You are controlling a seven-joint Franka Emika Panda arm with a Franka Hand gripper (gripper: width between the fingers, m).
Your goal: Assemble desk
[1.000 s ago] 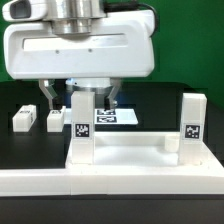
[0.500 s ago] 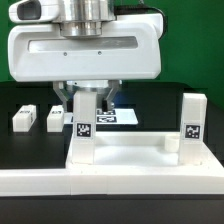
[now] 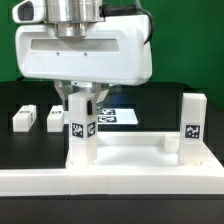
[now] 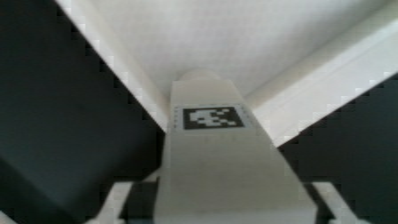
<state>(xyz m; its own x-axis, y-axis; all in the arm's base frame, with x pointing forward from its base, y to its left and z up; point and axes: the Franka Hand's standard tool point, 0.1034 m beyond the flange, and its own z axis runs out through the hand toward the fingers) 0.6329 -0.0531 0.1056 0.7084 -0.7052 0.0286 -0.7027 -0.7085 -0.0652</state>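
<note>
While the hand [image 3: 83, 102] hangs low over the end of the desk top [image 3: 130, 158] at the exterior view's left, its two fingers [image 3: 68, 98] reach down on either side of an upright leg [image 3: 82, 143]. That leg stands on the corner of the desk top, and the black-and-white tag [image 3: 82, 127] on its face looks toward the camera. The fingers are set narrow, close against the leg's two sides. They press on it and grip it.

In the wrist view the same leg [image 4: 217, 160] fills the middle of the picture, with its tag [image 4: 214, 117] near the far end. The hand [image 4: 214, 205] flanks it with one finger [image 4: 118, 203] on each side. The white desk top [image 4: 178, 35] runs past beyond it.

A second leg [image 3: 193, 118] stands upright on the desk top's other end, at the exterior view's right, also showing a tag [image 3: 190, 130]. The desk top lies flat on the black surface [image 3: 30, 148], its raised rim running between the two standing legs.

Two more short legs [image 3: 22, 118] [image 3: 54, 118] lie loose on the surface at the exterior view's left, close to the desk top and just beside each other. The marker board [image 3: 112, 117] lies flat behind the held leg, partly hidden by it. A long white rail [image 3: 40, 182] runs along the front of the scene, just before the desk top.
</note>
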